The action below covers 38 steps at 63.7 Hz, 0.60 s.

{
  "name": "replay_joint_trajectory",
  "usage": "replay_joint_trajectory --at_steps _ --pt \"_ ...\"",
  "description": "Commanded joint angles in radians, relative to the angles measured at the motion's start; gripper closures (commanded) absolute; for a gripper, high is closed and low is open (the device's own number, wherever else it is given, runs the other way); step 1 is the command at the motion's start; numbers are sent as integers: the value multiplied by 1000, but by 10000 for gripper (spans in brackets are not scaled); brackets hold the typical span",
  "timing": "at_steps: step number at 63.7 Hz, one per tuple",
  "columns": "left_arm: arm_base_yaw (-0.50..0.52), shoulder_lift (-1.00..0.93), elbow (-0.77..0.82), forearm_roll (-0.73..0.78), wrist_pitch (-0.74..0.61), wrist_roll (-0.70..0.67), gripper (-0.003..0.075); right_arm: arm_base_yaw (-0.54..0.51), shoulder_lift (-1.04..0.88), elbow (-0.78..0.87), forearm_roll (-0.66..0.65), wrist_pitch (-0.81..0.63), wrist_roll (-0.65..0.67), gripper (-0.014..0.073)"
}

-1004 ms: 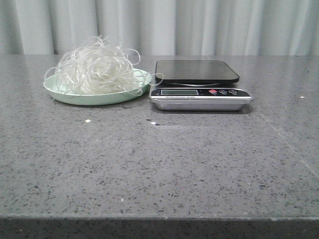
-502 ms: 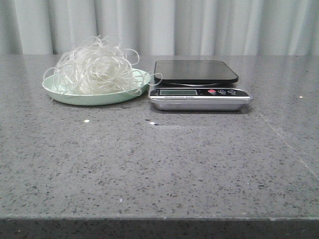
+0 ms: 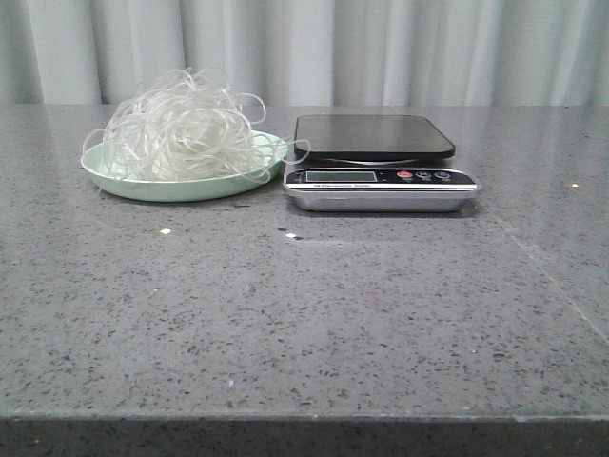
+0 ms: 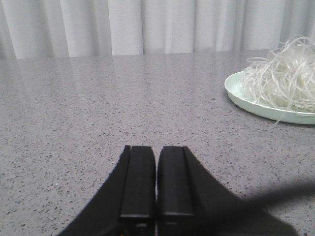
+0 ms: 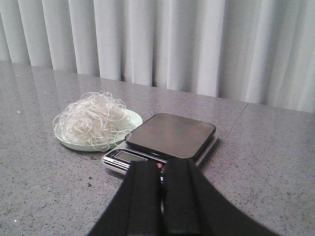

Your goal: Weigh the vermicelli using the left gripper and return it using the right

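**Vermicelli on its plate, both pincers closed**

Pale pleated curtains [image 3: 381,48] hung behind a grey speckled worktop [image 3: 304,314] that filled the front view. On its far left part sat a pale green round plate [image 3: 124,181], and the vermicelli [image 3: 181,129] lay heaped in it as a fluffy tangle of translucent white strands, a few loops spilling over the rim towards the right. Just beside the plate, on the right, stood a kitchen scale [image 3: 381,176]: its black platform [image 3: 373,135] was bare, and a silver front panel carried a small display [image 3: 341,176] and a row of buttons [image 3: 423,175], one of them red. Two small pale specks [image 3: 166,231] lay on the worktop nearer than the plate.

Neither arm showed in the front view. From the left wrist, the left pincer [image 4: 156,182] had its two black fingers pressed together with nothing between them, low over bare worktop, with the plate and noodles well apart from it. From the right wrist, the right pincer [image 5: 162,196] was likewise closed and empty, held above the worktop on the near side of the scale.
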Motion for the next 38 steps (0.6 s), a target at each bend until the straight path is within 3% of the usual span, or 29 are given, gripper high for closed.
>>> replay_joint_trajectory --at_steps 1,21,38 --pt "3 -20 7 -9 -84 -1 593 -6 9 -26 -8 -74 -6 426" --pt "3 -20 7 -9 -84 -1 593 -29 9 -1 -8 -74 -6 426" --pt "3 -20 7 -9 -84 -1 593 -290 -13 91 -8 -104 -6 426"
